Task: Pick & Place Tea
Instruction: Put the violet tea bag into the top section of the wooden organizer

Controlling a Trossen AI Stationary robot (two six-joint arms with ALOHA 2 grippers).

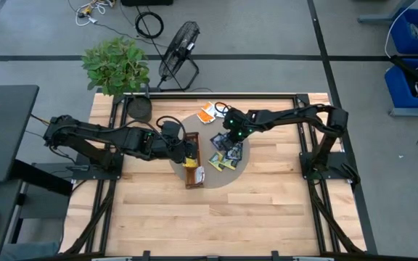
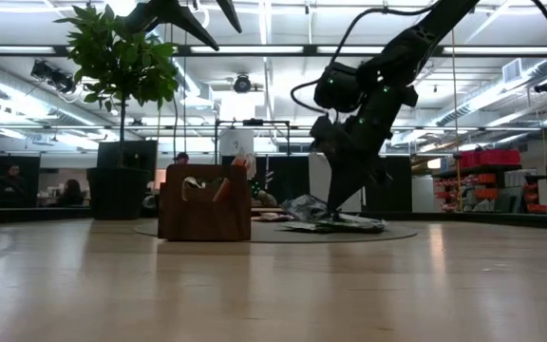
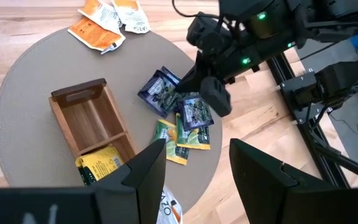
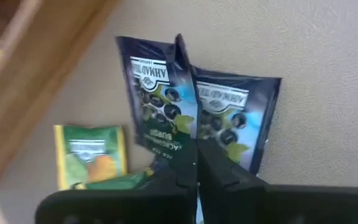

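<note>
One dark blue sachet (image 4: 166, 99) is pinched in the closed right gripper (image 4: 196, 158); next it needs lifting toward the wooden tray (image 3: 92, 127). The left gripper (image 3: 194, 165) hovers open.

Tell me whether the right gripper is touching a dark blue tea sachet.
Touching. In the right wrist view the right gripper is shut, its fingers pinching the folded-up edge of a dark blue tea sachet on the mat.
</note>
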